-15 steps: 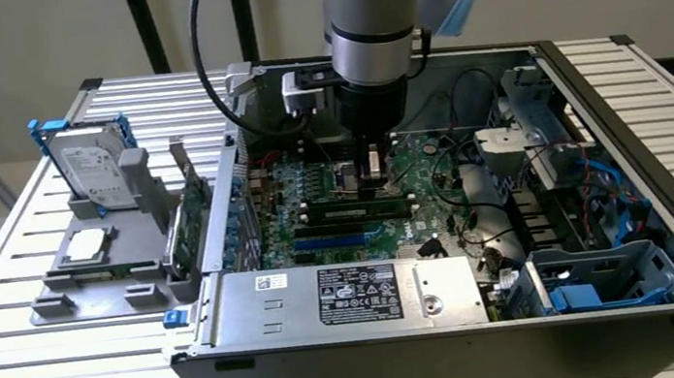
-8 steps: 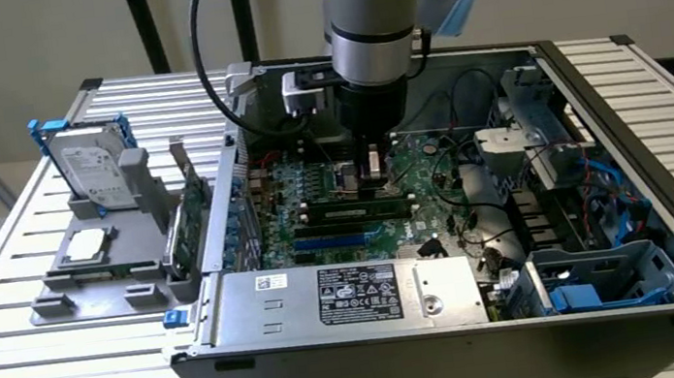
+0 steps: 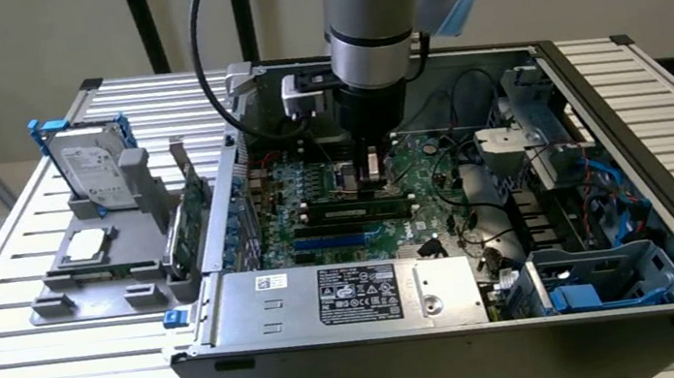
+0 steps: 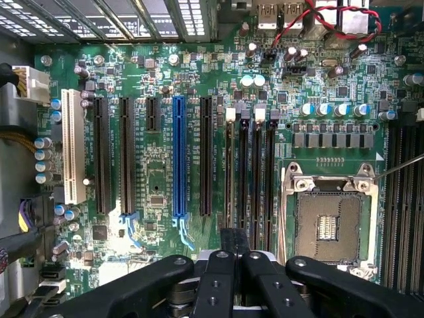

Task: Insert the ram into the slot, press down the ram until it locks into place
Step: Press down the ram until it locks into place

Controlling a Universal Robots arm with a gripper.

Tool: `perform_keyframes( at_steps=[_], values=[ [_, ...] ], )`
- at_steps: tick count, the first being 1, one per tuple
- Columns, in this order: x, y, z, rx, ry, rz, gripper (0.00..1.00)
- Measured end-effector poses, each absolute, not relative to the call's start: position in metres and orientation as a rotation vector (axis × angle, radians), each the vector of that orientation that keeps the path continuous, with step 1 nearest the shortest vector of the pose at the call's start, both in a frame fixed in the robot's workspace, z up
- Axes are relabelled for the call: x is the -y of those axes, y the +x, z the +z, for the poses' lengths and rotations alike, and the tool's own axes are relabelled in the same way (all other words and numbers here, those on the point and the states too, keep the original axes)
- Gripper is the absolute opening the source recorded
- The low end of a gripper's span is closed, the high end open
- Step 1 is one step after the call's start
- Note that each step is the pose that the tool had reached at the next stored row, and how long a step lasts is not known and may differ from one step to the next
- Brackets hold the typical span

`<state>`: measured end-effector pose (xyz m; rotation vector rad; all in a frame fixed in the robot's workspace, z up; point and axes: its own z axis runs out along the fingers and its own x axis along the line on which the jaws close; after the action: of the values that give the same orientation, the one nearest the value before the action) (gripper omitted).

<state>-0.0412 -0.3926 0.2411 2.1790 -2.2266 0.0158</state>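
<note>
My gripper [image 3: 373,181] hangs straight down inside the open computer case, over the motherboard [image 3: 309,178]. Its black fingers [image 4: 218,278] are pressed together, shut, with nothing between them. The ram [image 3: 354,211], a long thin dark-green stick, stands on edge along a slot just in front of the gripper's tip. I cannot tell whether the tip touches it. In the wrist view several parallel black slots [image 4: 256,165] with end clips run away from the fingertips [image 4: 233,233], which sit over their near ends. The ram cannot be told apart from the slots there.
A blue slot [image 4: 179,159] and longer black slots lie beside the memory slots, with the square metal CPU socket [image 4: 328,225] on the other side. A power supply [image 3: 338,296] fills the case front. A hard drive [image 3: 93,167] and an upright green card [image 3: 193,218] stand outside.
</note>
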Motion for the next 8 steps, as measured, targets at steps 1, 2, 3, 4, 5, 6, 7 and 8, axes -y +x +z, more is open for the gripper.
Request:
perform_keyframes(
  at_steps=[1,2,3,4,5,6,7,8],
  values=[
    [0.3924,-0.0417,0.2407,2.227,2.179,0.016,0.11],
    [0.3922,-0.0421,0.2402,2.227,2.179,0.016,0.11],
    [0.3921,-0.0426,0.2397,2.227,2.179,0.016,0.11],
    [0.3919,-0.0431,0.239,2.227,2.179,0.016,0.11],
    [0.3919,-0.0433,0.2383,2.227,2.179,0.016,0.11],
    [0.3918,-0.0434,0.2377,2.226,2.179,0.016,0.11],
    [0.3917,-0.0437,0.2369,2.227,2.179,0.016,0.11],
    [0.3916,-0.0438,0.2362,2.227,2.179,0.016,0.11]
  ],
)
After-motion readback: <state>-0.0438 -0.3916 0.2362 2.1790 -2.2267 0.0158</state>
